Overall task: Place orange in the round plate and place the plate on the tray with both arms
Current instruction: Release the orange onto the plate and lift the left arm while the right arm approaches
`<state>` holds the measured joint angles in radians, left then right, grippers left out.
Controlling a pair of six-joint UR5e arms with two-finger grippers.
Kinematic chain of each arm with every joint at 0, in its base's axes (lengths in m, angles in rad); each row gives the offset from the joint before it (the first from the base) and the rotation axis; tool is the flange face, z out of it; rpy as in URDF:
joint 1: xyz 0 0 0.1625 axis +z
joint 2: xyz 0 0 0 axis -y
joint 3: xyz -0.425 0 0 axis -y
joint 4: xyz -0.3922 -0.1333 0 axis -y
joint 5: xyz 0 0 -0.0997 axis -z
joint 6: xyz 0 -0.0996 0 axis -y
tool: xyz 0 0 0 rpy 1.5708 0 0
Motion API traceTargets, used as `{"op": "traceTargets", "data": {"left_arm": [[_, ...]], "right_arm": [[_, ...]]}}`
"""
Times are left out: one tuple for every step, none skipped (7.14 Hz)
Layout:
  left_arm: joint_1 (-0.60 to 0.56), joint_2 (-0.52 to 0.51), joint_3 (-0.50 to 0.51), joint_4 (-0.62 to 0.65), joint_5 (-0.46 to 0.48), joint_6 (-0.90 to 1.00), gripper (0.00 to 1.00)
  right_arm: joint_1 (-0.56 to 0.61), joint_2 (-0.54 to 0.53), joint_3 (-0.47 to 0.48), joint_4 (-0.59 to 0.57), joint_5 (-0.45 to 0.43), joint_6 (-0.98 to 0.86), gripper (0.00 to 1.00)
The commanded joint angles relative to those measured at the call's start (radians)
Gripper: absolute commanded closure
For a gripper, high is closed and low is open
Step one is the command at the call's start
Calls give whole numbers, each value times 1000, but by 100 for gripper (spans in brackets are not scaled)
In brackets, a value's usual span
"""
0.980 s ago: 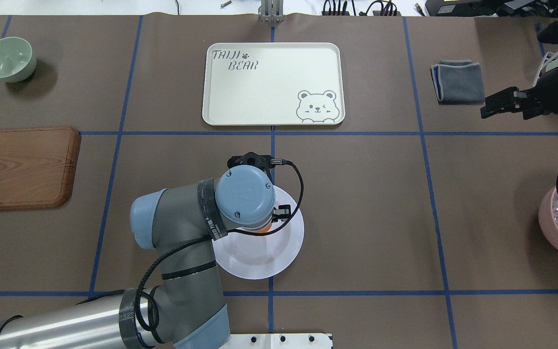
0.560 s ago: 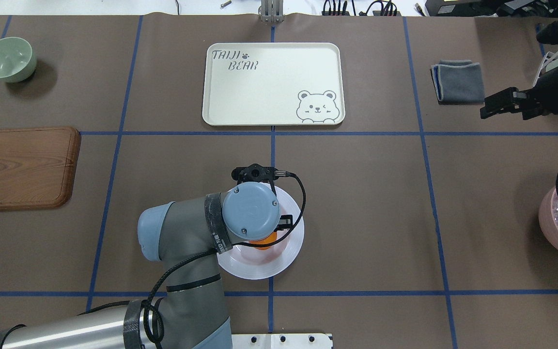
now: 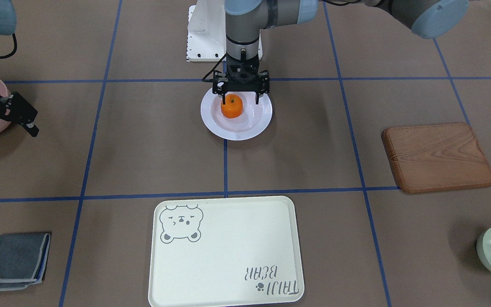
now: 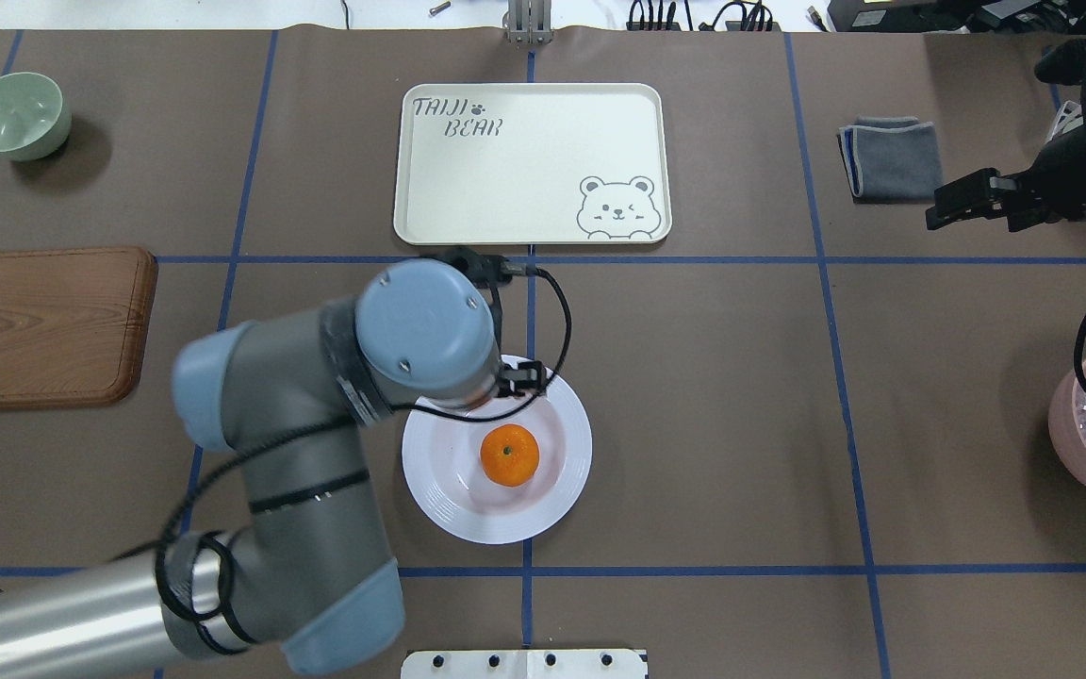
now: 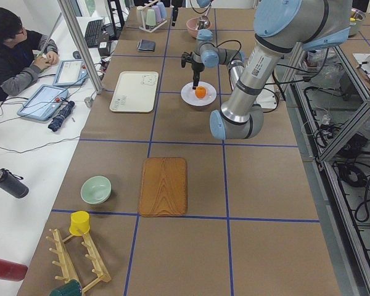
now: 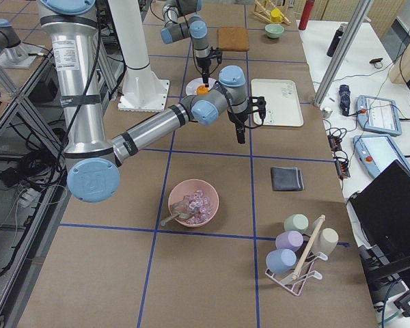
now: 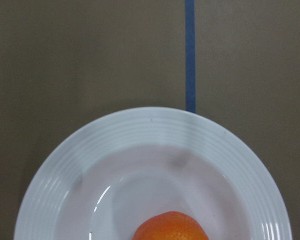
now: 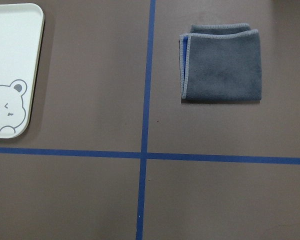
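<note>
Orange (image 4: 509, 455): lies in the sunken centre of the round plate (image 4: 569, 481), which stands on the table (image 4: 713, 396), well apart from the tray (image 4: 529, 160). Left claw (image 3: 241, 99): released, fingers spread, poised just above the orange and gripping nothing. Right claw (image 4: 936, 209): fingers apart, empty, held above the table near a folded grey cloth (image 4: 892, 156).

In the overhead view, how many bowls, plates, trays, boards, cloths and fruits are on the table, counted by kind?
Bowls: 2 (pale green bowl, pink bowl)
Plates: 1 (round plate)
Trays: 1 (tray)
Boards: 1 (wooden board)
Cloths: 1 (grey cloth)
Fruits: 1 (orange)
Total: 7
</note>
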<state>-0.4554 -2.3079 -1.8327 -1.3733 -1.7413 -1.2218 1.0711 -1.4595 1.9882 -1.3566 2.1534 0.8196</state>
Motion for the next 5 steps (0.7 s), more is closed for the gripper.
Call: {"op": "traceTargets", "data": {"left_arm": [[-234,89,-85,97,-162,305,2],[-361,151,-92,97,-234,475,1],[-482,238,-94,97,-266,699,2],[-602,302,-85,99,-276,908,2],[-718,387,-77,88,-328,1090,1]], "right_arm": [[-57,68,15,4,-12,202,2],[-115,79,56,4,-68,351,2],[-175,80,90,4,-129,443,2],[-231,80,119,2,-177,517,2],[-297,79,153,-2,-228,588,1]]}}
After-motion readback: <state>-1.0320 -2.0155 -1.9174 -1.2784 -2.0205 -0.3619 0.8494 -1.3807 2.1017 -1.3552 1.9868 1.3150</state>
